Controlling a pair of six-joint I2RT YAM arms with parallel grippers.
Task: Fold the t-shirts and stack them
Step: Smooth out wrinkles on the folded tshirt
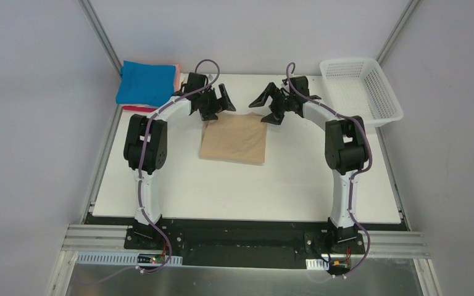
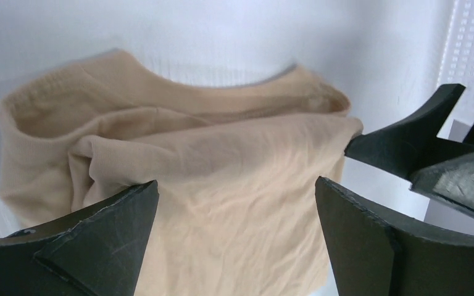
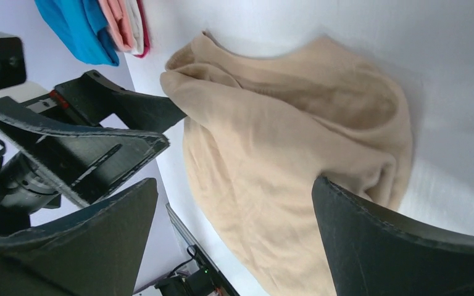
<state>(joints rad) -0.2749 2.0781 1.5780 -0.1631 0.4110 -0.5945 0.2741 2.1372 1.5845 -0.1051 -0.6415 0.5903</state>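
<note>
At centre of white table (image 1: 247, 185): found tan t-shirt (image 1: 234, 140), folded to a rough rectangle and lying flat; noted rumpled cloth with the neckline at the far edge and one layer lapped loosely over the body in both wrist views.

Over the shirt's far edge: found left gripper (image 1: 224, 102) and right gripper (image 1: 264, 110) facing one another, one above each far corner; recorded both as released, jaws spread wide, nothing between them but cloth below; could not tell whether any fingertip touches the fabric. Saw each gripper intrude at the side of the other's wrist view, close beside a shirt corner.

At far-left corner, partly off the table edge: found stack of folded shirts (image 1: 148, 83), bright blue on top, with pink, white and red edges showing beneath; well apart from the tan shirt, just behind the left arm's wrist.

At far-right corner: found white mesh basket (image 1: 361, 89), upright, overhanging the table's edge, just beside the right arm's forearm, apart from the shirt.

Along both sides of the tan shirt: noted the arms curving inward and flanking it; near side of shirt open to bare table.

Read no legible writing on shirts, basket or grippers.
</note>
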